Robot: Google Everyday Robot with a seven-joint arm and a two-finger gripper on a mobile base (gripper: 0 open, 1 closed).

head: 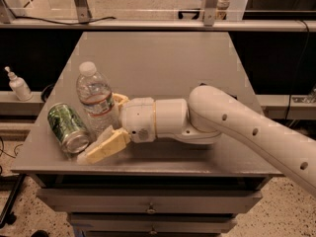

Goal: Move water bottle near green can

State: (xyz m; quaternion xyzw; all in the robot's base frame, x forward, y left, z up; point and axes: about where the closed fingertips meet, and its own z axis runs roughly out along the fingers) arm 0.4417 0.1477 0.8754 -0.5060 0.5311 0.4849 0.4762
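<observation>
Two pale fingers of the gripper (101, 126) are open around the lower body of the water bottle (95, 98), which leans slightly, just beside the green can (66, 127) lying at the table's (163, 53) front left. The move looks nearly done; backing away remains.
</observation>
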